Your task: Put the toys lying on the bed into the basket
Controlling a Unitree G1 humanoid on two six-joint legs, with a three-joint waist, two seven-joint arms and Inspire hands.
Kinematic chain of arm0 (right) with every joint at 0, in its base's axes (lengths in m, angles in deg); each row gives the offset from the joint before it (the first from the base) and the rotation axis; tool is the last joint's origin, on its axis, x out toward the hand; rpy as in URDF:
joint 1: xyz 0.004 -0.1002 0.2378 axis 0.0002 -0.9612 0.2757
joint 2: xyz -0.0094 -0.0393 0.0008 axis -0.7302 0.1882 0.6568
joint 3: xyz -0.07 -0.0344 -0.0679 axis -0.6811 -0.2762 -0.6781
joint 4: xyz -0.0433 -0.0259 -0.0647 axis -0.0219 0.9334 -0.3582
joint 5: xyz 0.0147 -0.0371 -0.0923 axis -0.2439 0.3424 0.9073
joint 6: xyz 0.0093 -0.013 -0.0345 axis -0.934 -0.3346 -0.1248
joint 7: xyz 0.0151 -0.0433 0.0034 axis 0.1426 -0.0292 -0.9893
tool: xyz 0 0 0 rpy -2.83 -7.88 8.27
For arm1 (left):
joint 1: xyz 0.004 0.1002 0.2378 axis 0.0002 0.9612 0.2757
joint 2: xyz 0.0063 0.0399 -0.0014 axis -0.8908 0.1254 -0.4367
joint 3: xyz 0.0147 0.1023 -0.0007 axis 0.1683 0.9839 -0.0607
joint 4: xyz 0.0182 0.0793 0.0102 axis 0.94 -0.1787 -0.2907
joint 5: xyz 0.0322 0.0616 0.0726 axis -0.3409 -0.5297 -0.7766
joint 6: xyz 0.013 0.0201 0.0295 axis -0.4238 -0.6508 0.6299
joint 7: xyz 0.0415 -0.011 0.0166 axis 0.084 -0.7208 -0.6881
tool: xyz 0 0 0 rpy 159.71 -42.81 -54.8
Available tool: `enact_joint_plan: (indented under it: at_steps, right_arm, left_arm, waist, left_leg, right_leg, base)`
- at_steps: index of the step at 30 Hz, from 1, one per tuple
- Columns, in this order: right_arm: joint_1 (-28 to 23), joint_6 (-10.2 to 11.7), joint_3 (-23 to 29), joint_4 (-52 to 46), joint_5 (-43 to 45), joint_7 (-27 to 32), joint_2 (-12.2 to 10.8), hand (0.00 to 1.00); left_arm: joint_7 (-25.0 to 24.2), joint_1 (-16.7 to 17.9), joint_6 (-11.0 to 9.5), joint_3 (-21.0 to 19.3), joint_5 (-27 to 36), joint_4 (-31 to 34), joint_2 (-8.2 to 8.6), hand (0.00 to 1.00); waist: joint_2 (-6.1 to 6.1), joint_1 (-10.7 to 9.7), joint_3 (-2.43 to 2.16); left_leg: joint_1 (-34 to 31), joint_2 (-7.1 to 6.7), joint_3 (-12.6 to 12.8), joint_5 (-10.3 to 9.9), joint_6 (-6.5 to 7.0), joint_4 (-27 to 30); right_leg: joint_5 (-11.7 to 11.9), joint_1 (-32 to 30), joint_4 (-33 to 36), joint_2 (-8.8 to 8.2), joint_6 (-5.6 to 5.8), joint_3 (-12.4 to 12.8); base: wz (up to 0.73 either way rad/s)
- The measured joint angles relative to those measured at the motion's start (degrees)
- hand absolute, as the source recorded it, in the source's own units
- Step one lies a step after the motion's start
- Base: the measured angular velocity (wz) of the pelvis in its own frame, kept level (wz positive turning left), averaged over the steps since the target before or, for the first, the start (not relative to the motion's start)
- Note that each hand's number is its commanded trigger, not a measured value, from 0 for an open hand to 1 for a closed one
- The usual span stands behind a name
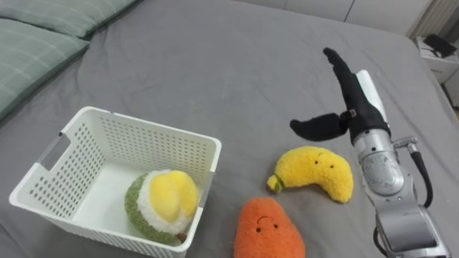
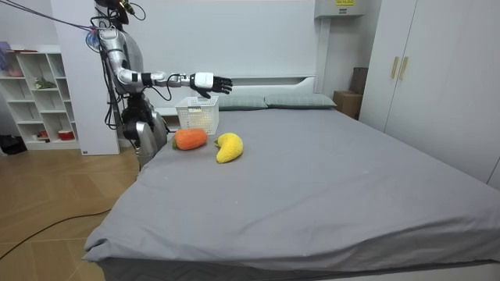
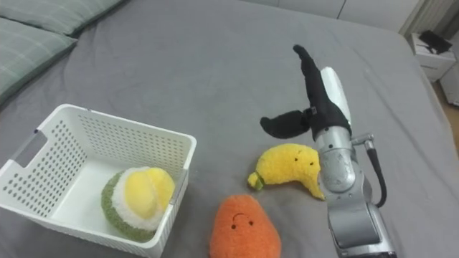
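The right hand [image 1: 356, 107] hangs spread and empty over the grey bed sheet [image 1: 215, 64], just beyond the yellow banana-shaped plush toy [image 1: 319, 172]. An orange plush toy with a stitched face [image 1: 267, 229] lies beside the white perforated plastic basket [image 1: 165, 154], where a green-and-yellow plush toy [image 1: 165, 201] already sits. The best bet looks like dropping onto the banana's thick middle and wrapping it firmly. No writing can be read on toys or basket.

A home bedroom: wide grey bed [image 2: 328, 164], pillows [image 2: 301, 101] at its head, white wardrobe [image 2: 437, 78], cubby shelf [image 2: 31, 94]
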Motion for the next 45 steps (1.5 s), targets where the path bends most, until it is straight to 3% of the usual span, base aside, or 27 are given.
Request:
enact_joint_plan:
  at_steps: [6,9,13,16,19,29,32,37,38,39,45]
  right_arm:
    - [0.3,-0.3,0.3,8.7,0.2,0.4,2.6,0.0]
    - [3.3,-0.3,0.3,14.8,-0.9,1.2,3.3,0.0]
    - [9.7,0.1,-1.9,25.7,-1.9,3.7,4.7,0.0]
    - [15.0,0.2,-4.2,34.6,-2.5,4.3,6.7,0.0]
    - [17.3,0.5,-5.0,39.7,-2.4,5.3,6.8,0.0]
    - [23.2,3.5,-8.5,49.3,-1.7,7.1,7.4,0.0]
    - [23.6,4.2,-10.7,50.4,-2.2,7.9,7.4,0.0]
    - [24.4,4.8,-12.9,52.8,-2.0,8.2,7.5,0.0]
    - [24.5,5.0,-13.0,53.1,-2.0,8.2,7.5,0.36]
    - [24.6,5.3,-13.2,53.4,-1.9,8.2,7.5,1.0]
    - [25.6,5.8,-13.3,56.1,-1.4,9.3,7.6,1.0]
  left_arm:
    - [-0.6,0.1,1.0,-0.1,0.3,0.0,-1.12,0.0]
    - [-1.7,-0.1,1.4,0.0,1.3,0.0,-2.73,0.0]
    - [-2.2,-1.5,1.4,0.2,1.9,0.1,-4.68,0.0]
    - [-2.1,-3.5,0.9,2.9,4.9,0.1,-6.38,0.0]
    - [-1.9,-4.3,0.3,4.1,6.2,0.1,-7.17,0.0]
    - [-1.9,-5.5,-1.1,8.4,8.9,-0.1,-7.48,0.0]
    - [-1.8,-5.5,-1.8,8.7,8.9,-0.4,-7.45,0.0]
    - [-1.9,-6.6,-2.9,9.2,10.1,-1.5,-7.15,0.0]
    - [-2.0,-6.8,-3.0,9.3,10.2,-1.8,-7.15,0.0]
    - [-2.2,-6.9,-3.1,9.6,10.5,-2.2,-7.16,0.0]
    - [-3.3,-8.4,-3.1,11.3,11.0,-3.6,-7.15,0.0]
  waist:
    - [-1.61,0.5,0.07]
    - [-2.62,0.7,0.18]
    - [-3.44,0.8,-0.08]
    - [-3.77,1.9,0.44]
    - [-3.91,2.2,0.64]
    - [-3.88,3.8,1.28]
    - [-3.87,4.3,1.87]
    - [-4.15,6.8,2.2]
    - [-4.11,7.0,2.23]
    - [-4.01,7.1,2.3]
    - [-3.08,8.7,2.99]
  left_leg:
    - [-1.3,-0.07,-0.1,0.0,0.07,0.5]
    - [-3.1,-0.02,-0.1,0.0,0.08,1.6]
    - [-6.7,0.09,-0.3,0.0,0.09,1.8]
    - [-9.6,0.09,-0.8,0.1,0.17,2.5]
    - [-11.8,-0.05,-1.5,0.1,0.22,3.2]
    - [-16.7,-0.15,-2.5,0.3,0.18,4.2]
    - [-17.1,-0.15,-2.9,0.3,0.12,4.2]
    - [-19.3,-0.17,-3.4,0.5,0.0,4.3]
    - [-19.5,-0.19,-3.5,0.5,0.0,4.4]
    - [-19.8,-0.26,-3.8,0.5,-0.01,4.5]
    - [-20.9,-0.36,-4.6,0.7,-0.07,4.6]
  right_leg:
    - [-0.1,-1.0,-0.1,-0.1,0.14,-0.3]
    - [0.0,-2.3,0.0,-0.09,0.07,-0.7]
    - [0.2,-5.8,0.7,-0.09,-0.07,-1.4]
    - [0.5,-8.1,0.8,-0.16,-0.17,-2.0]
    - [0.5,-9.9,0.8,-0.27,-0.15,-2.8]
    - [0.5,-13.8,0.2,-0.38,-0.15,-4.5]
    - [0.5,-13.9,-0.1,-0.32,-0.16,-5.1]
    - [0.6,-16.0,0.0,-0.31,-0.33,-5.3]
    - [0.6,-16.0,-0.1,-0.32,-0.33,-5.4]
    - [0.6,-16.1,-0.1,-0.36,-0.33,-6.0]
    - [0.6,-16.9,-0.1,-0.44,-0.34,-6.9]
  base:
    - [0.02]
    - [0.07]
    - [0.06]
    - [0.08]
    - [0.13]
    - [0.09]
    - [0.08]
    - [0.01]
    - [0.12]
    - [0.19]
    - [0.06]
